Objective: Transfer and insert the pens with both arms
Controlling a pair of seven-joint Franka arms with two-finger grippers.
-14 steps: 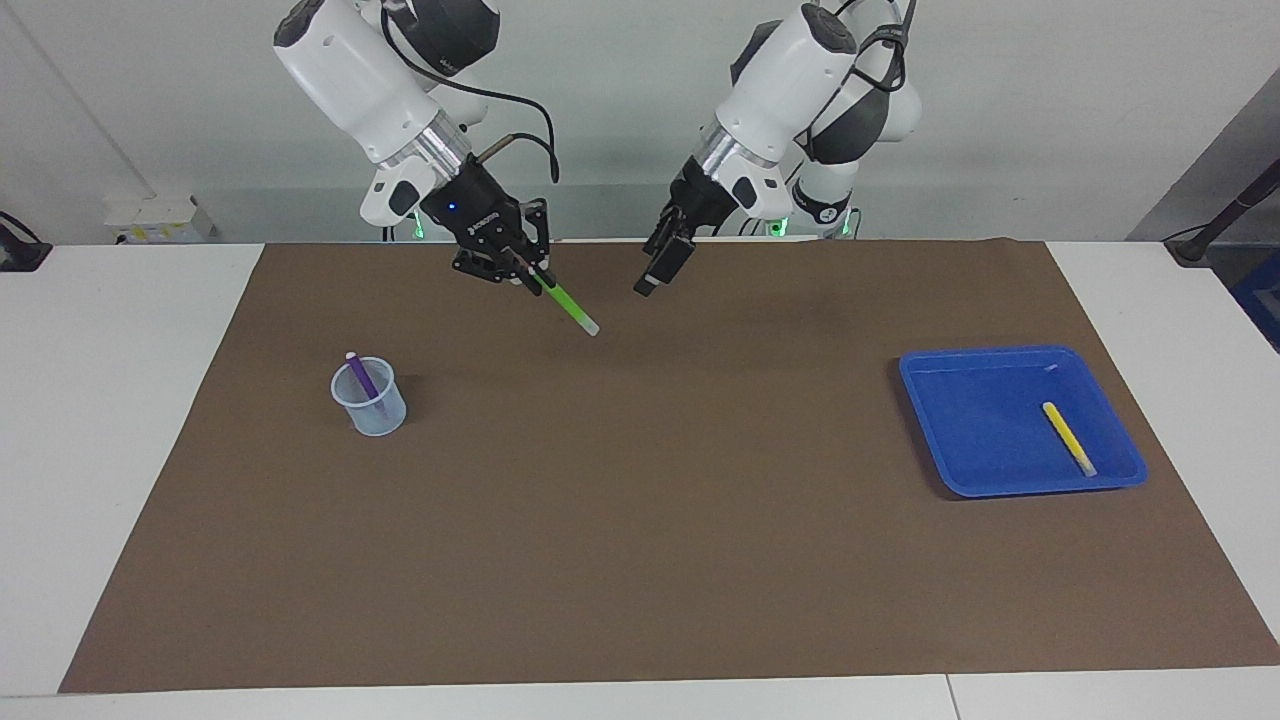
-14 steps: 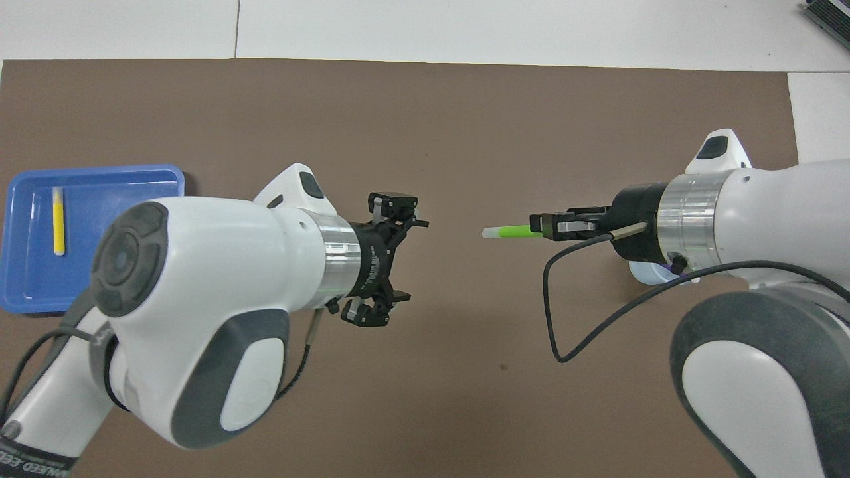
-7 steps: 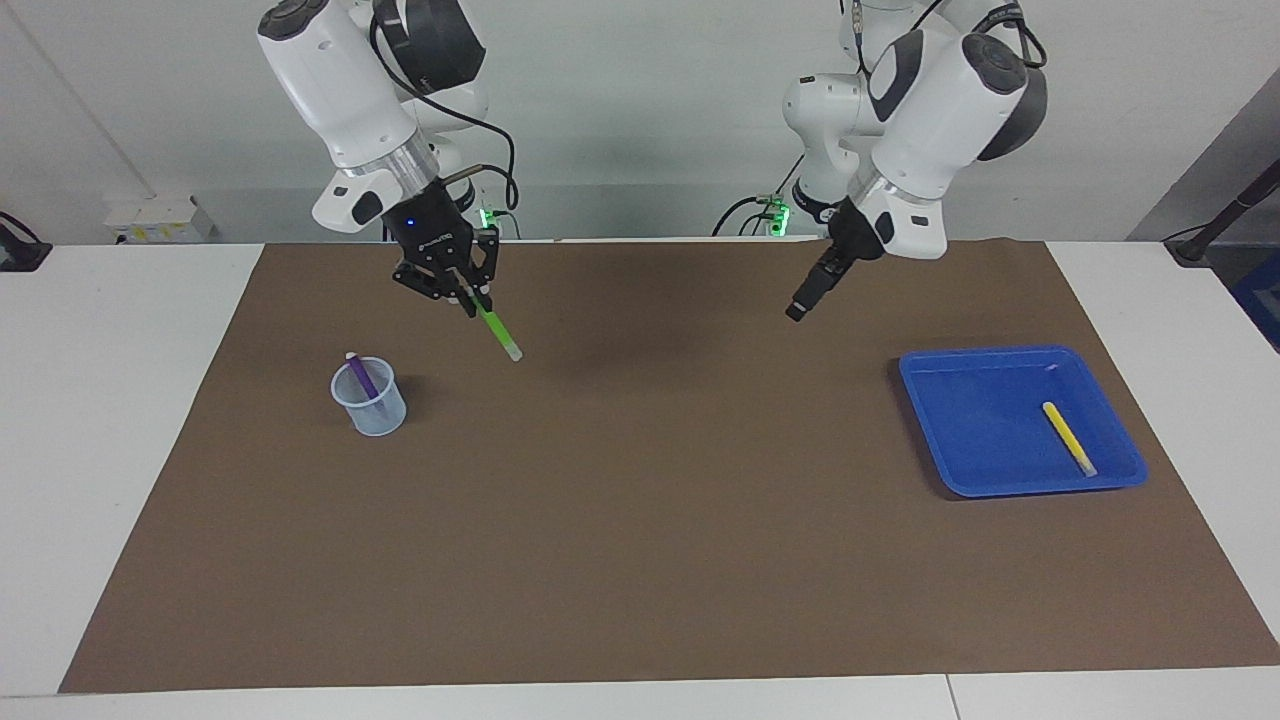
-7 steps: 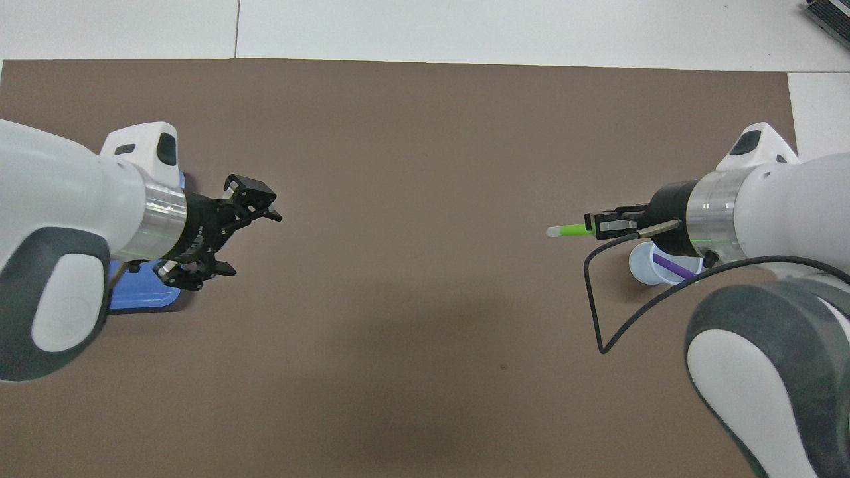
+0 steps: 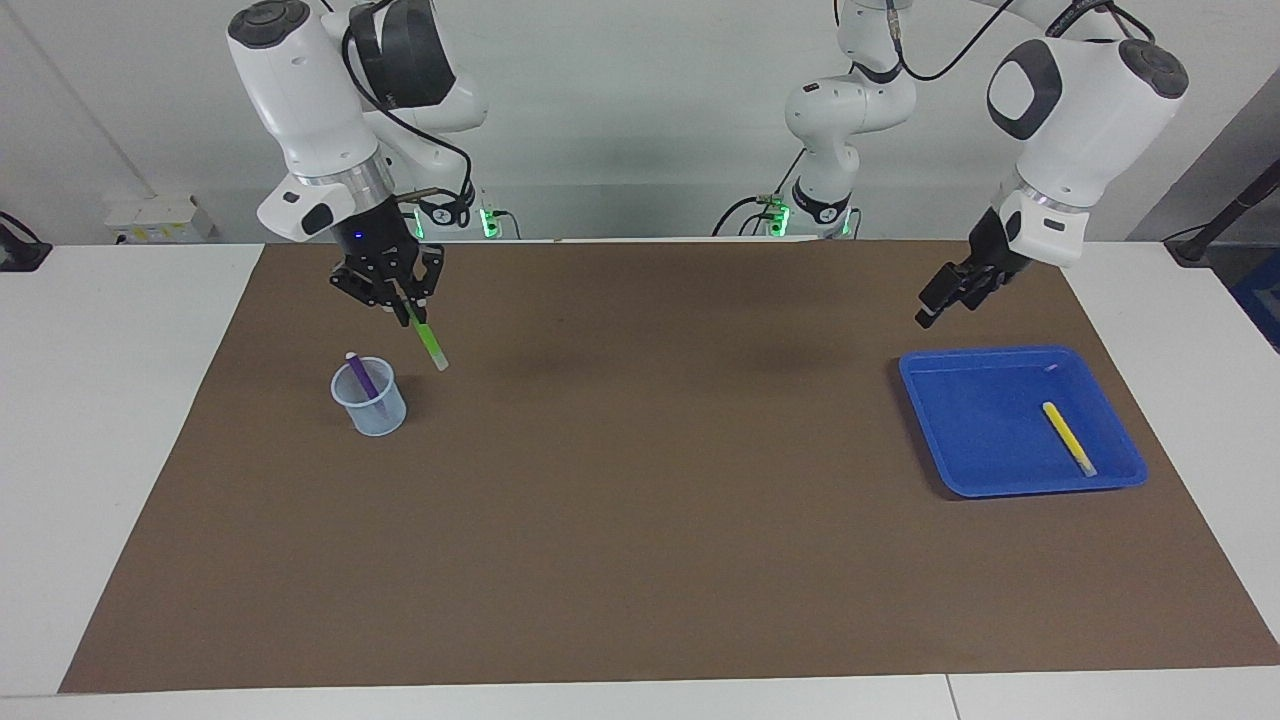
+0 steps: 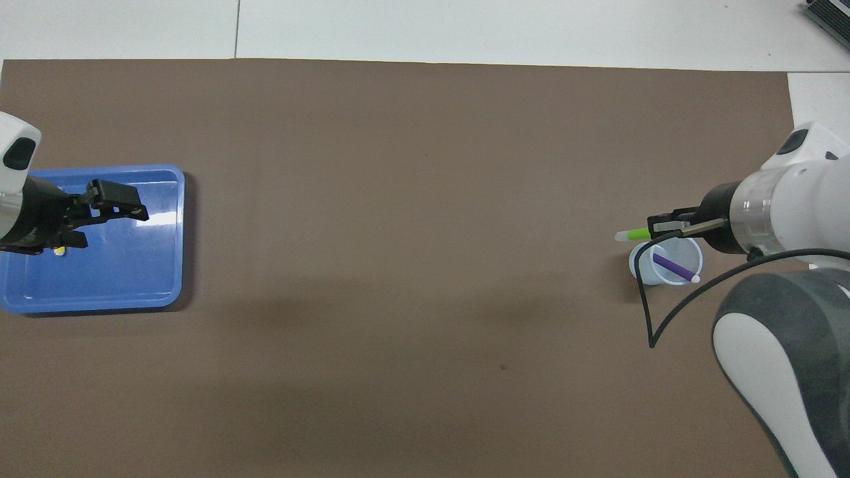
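Lately changed: my two arms, close together over the middle of the brown mat point(image 5: 640, 520) a second ago, have swung apart, each toward its own end of the table.
Meaning for the task: I judge the hand-over done; the green pen is on its way to the cup, and the other arm goes back for the last pen.
Right pincer point(image 5: 408, 308): fingers shut on the green pen point(image 5: 429, 342), which hangs slanted, pale tip down, just beside the cup's rim and not yet in it.
Cup point(image 5: 371, 399): clear, at the right arm's end, with the purple pen point(image 5: 362, 378) leaning inside.
Left pincer point(image 5: 942, 296): wide open, holding nothing, over the tray, about midway from front to back, I think; the angle makes that hard to fix.
Tray point(image 5: 985, 470): blue, with the yellow pen point(image 5: 1068, 438) lying flat in it, untouched.
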